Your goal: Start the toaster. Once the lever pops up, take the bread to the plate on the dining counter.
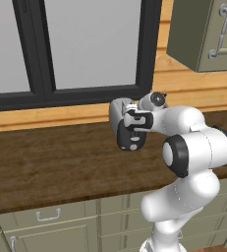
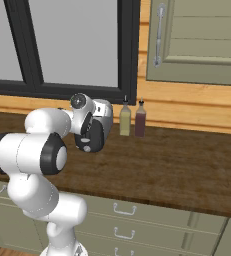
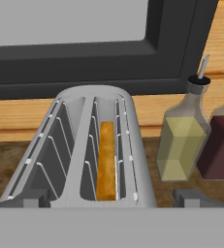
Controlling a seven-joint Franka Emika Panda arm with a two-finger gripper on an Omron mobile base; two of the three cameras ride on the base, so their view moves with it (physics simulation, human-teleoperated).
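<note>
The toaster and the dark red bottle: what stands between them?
In the hand view, a yellow oil bottle stands between the toaster and the dark red bottle.

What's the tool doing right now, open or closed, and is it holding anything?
Tool: open, holding nothing, poised just in front of the toaster, whose right slot holds the bread.

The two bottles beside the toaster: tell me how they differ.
The left bottle holds pale yellow liquid; the right bottle holds dark red. The left stands nearer the toaster, the right farther. In the hand view the left shows its spout; the right is cut off. Both stand upright on the counter.
</note>
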